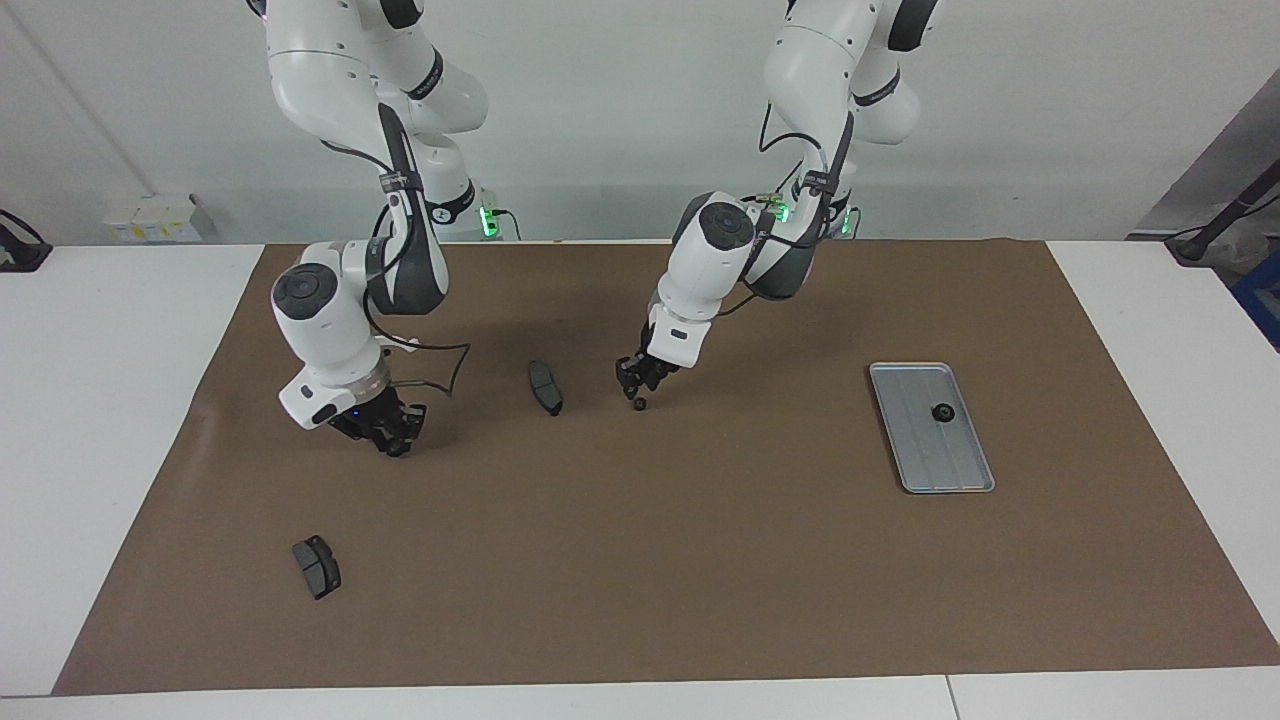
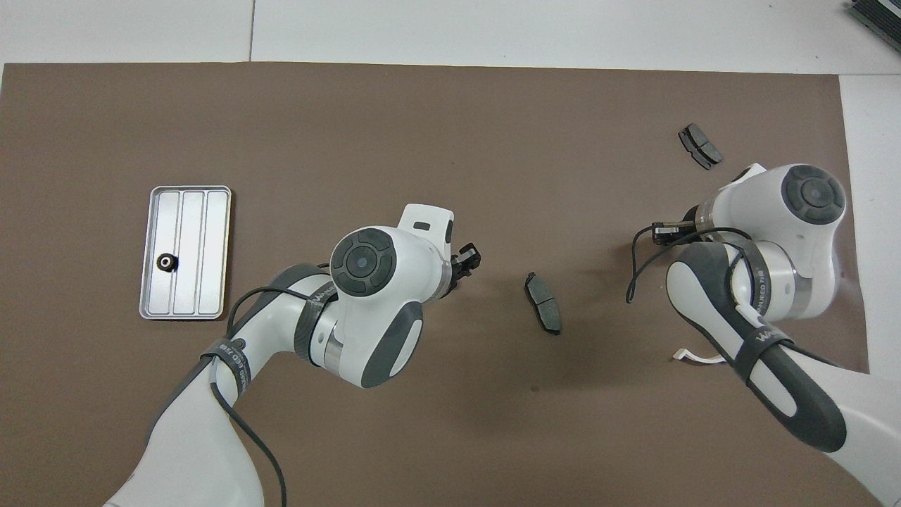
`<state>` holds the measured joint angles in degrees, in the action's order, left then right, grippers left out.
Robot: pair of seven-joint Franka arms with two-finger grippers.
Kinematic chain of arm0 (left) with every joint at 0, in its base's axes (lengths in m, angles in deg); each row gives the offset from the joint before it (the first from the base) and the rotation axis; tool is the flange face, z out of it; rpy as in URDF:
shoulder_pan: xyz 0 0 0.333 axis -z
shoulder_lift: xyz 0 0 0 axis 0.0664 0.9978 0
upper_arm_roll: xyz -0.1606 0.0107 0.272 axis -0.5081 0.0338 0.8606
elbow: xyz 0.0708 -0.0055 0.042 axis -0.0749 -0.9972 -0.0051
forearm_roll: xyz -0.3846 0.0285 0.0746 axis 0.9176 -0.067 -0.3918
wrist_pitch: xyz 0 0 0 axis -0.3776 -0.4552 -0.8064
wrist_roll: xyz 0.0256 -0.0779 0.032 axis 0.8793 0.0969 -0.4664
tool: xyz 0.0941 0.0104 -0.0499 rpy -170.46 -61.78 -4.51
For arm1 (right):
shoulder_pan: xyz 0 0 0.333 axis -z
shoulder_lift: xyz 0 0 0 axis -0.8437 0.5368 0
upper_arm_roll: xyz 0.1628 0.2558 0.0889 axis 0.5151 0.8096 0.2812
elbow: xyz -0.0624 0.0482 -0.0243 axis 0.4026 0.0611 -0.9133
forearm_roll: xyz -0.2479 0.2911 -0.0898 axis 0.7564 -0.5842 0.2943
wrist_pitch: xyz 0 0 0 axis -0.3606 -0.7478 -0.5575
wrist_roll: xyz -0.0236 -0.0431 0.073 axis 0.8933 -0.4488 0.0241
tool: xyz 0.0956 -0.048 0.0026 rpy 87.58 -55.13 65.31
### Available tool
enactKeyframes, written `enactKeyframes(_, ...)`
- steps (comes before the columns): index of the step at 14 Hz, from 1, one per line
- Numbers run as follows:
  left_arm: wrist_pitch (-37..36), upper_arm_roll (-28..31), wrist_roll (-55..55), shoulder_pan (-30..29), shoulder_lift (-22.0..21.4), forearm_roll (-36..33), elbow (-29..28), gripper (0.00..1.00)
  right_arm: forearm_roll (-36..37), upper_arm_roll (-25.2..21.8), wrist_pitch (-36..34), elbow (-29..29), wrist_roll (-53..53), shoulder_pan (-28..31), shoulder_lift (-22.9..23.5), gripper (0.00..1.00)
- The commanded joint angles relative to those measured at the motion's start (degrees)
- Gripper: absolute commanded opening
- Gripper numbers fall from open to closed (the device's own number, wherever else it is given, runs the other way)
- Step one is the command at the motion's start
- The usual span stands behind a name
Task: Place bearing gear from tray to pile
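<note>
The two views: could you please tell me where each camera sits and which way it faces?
Facing view: high across the table, facing the robots; both arms show, with left gripper and right gripper.
Overhead view: high above the robots' end, looking steeply down; arms enter from the bottom.
Shared: tray and middle pad, half a turn apart.

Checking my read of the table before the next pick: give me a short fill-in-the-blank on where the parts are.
1. The tray holds ____ bearing gear.
2. The small dark part under the left tool lies beside a brake pad, toward the ____ arm's end from it.
3. The other brake pad lies ____ from the robots than the first; the right tool hangs over the mat.
Missing words: one; left; farther.
</note>
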<state>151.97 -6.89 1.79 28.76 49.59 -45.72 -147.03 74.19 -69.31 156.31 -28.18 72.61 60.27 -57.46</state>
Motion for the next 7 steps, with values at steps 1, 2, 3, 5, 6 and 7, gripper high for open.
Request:
enactKeyframes(1,-3.06,1.04,-2.40,-0.31,-0.61,1.16,0.23,1.00,-1.17,0.79,5.33,-4.80,-1.58,1.91,-2.05,0.00)
enactKeyframes(2,-5.33,1.48,-2.14,-0.75,-0.70,0.90,0.58,1.00,-1.17,0.79,6.40,-4.89,-1.49,2.01,-1.79,0.00)
enactKeyframes(3,-7.62,1.57,-1.79,-2.32,-0.87,0.20,0.93,1.00,-1.17,0.79,6.14,-4.55,-1.40,1.92,-1.61,0.21)
enactKeyframes(5,-10.96,1.48,0.04,-6.36,-2.71,-1.12,1.64,1.00,-1.17,0.79,5.71,-3.49,-0.79,1.66,-1.53,1.00)
enactKeyframes(6,-12.89,1.48,2.49,-8.82,-4.02,-1.13,1.82,1.00,-1.17,0.79,5.44,-3.31,-0.26,1.57,-1.61,1.00)
enactKeyframes(7,-15.00,1.48,6.35,-11.80,-5.95,-1.13,1.73,1.00,-1.17,0.79,5.00,-3.05,0.35,1.31,-2.14,1.00)
